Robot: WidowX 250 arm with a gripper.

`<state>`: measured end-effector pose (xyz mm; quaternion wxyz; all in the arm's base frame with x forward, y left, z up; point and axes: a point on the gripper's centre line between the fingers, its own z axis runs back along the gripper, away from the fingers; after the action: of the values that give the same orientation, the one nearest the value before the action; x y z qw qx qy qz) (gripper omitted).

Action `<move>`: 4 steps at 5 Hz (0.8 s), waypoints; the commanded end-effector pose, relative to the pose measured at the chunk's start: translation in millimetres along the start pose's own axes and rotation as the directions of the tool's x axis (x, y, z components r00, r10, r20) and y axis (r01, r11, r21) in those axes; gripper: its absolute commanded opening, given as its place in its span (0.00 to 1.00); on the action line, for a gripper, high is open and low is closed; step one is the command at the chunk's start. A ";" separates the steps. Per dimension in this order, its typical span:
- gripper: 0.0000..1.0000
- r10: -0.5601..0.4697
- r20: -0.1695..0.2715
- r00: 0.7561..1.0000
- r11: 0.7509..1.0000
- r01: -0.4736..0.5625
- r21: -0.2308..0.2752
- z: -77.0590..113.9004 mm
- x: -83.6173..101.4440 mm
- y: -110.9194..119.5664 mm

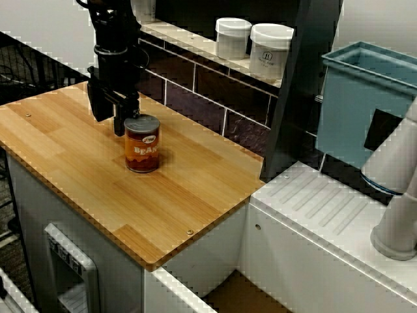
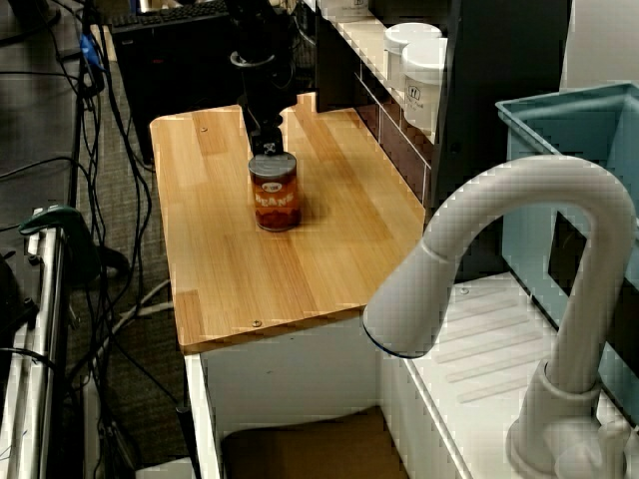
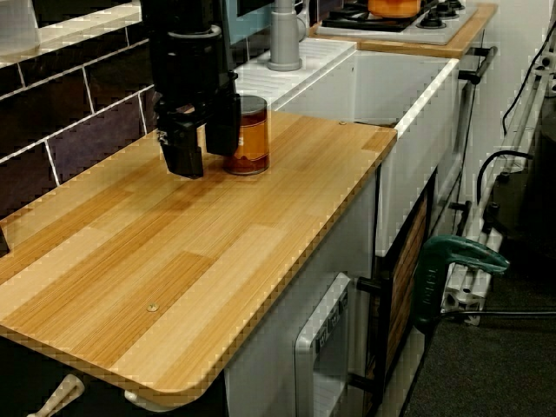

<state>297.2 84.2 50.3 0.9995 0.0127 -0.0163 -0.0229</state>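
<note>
reads "beans" in pale capitals on a red-brown can [image 1: 142,143], upright near the middle of the wooden bench [image 1: 195,189]. just beside it, low over the wood: black hand [image 1: 112,116], fingers spread, pinching nothing, can outside the gap. behind, on a shelf [image 1: 189,39], two white jars [image 1: 270,52]; labels too small to read.

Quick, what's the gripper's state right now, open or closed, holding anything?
Gripper: open, holding nothing; it stands low beside the bean can, not around it.
</note>
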 end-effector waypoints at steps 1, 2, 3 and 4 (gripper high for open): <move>1.00 -0.058 0.019 0.998 0.998 0.058 -0.015 16.3 -2.4 -24.5; 1.00 -0.069 0.019 0.997 0.997 0.070 -0.040 26.4 -5.2 -37.2; 1.00 -0.069 0.031 0.997 0.997 0.070 -0.042 29.7 -6.9 -44.4; 1.00 -0.063 0.019 0.998 0.996 0.064 -0.055 28.2 -8.7 -52.6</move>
<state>279.5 29.8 59.8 0.9984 -0.0213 0.0044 -0.0531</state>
